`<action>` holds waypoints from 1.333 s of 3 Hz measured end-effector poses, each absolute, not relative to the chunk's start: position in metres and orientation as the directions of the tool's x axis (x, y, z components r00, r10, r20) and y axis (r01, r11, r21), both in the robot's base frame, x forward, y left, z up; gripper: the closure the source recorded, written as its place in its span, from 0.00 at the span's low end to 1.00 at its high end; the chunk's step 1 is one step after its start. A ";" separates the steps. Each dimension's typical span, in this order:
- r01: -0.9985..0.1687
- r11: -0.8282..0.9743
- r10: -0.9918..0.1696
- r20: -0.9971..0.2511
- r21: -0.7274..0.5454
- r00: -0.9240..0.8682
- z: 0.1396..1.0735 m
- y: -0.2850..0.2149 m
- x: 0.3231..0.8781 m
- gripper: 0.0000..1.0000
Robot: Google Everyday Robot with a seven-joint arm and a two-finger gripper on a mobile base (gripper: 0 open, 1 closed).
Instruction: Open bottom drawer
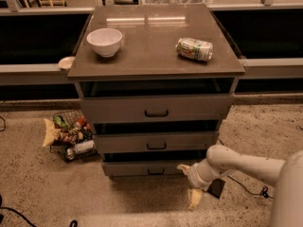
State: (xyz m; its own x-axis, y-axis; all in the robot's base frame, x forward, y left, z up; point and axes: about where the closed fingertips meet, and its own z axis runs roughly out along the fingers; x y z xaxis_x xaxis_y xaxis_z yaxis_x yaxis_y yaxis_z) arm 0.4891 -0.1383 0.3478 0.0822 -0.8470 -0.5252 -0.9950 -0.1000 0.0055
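Note:
The bottom drawer (142, 168) is the lowest and narrowest grey-brown front of the cabinet, with a small black bar handle (155, 171). It stands out a little, like the two drawers above it. My gripper (189, 183) hangs low at the right end of that drawer front, just right of and below the handle. One finger (183, 167) reaches toward the drawer's right end and the other finger (194, 198) points down at the floor, so the gripper is open and holds nothing. My white arm (246, 163) comes in from the lower right.
The cabinet top (156, 46) carries a white bowl (104, 41) and a can lying on its side (194, 48). A wire basket of snacks (68, 136) sits on the floor at the left. A black cable (246, 188) runs on the floor at the right.

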 end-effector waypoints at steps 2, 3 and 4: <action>-0.986 -0.165 -0.846 -0.509 -0.032 0.158 0.230 -0.148 0.551 0.00; -0.982 -0.160 -0.832 -0.521 -0.100 0.189 0.211 -0.154 0.577 0.00; -0.969 -0.148 -0.829 -0.510 -0.196 0.229 0.221 -0.163 0.594 0.00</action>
State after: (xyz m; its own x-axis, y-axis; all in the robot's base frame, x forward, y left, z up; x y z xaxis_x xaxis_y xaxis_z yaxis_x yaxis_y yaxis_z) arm 0.5944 -0.1629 0.2209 0.2295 -0.8288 -0.5104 -0.9694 -0.1476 -0.1962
